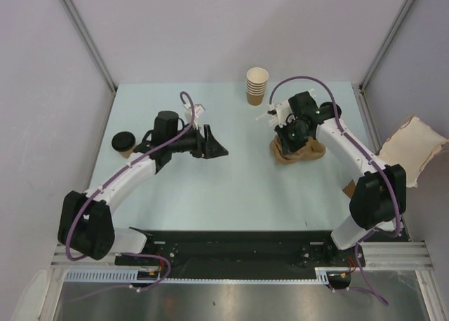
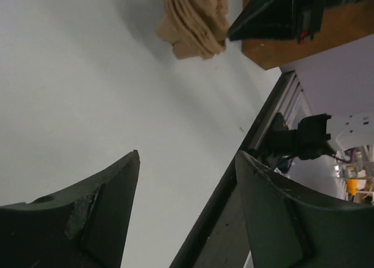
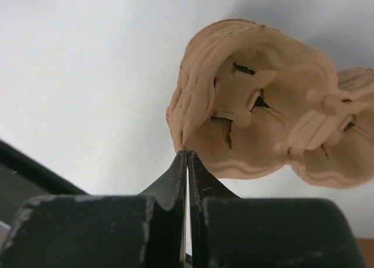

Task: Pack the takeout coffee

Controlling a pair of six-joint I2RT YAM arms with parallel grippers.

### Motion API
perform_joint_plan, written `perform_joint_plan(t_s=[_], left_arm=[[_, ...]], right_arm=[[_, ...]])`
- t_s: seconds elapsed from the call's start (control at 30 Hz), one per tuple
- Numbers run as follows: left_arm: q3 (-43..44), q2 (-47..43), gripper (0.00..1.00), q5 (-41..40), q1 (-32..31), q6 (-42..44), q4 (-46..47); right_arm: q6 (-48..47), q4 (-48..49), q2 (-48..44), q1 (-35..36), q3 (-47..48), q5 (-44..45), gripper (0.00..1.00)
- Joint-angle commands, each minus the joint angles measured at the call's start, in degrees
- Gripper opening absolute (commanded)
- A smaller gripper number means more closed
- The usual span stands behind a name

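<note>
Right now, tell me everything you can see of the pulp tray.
The tray is tan moulded pulp, with round cup wells cut by slit tabs. Its ribbed rim looks layered, so it may be several trays nested together. The wells that show are empty. It hangs above the table right of centre, beneath the right wrist. The right gripper is shut, and its fingertips meet the tray's rim; whether they pinch it is unclear.
</note>
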Motion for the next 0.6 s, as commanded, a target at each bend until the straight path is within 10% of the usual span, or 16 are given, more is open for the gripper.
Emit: perform_joint_plan(t_s=[0.0,0.57], left_arm=[[0.09,4.31,0.7,2.57,-2.91,-12.45,14.59],[7.03,23.12,0.46,1.5,-7.4,-30.82,29.28]], right_arm=[[3.5,3.27,-3.68,2.85,-0.59,-6.05,0.0],[10.98,8.45,-1.39,10.5,-2.52,-10.79,0.0]])
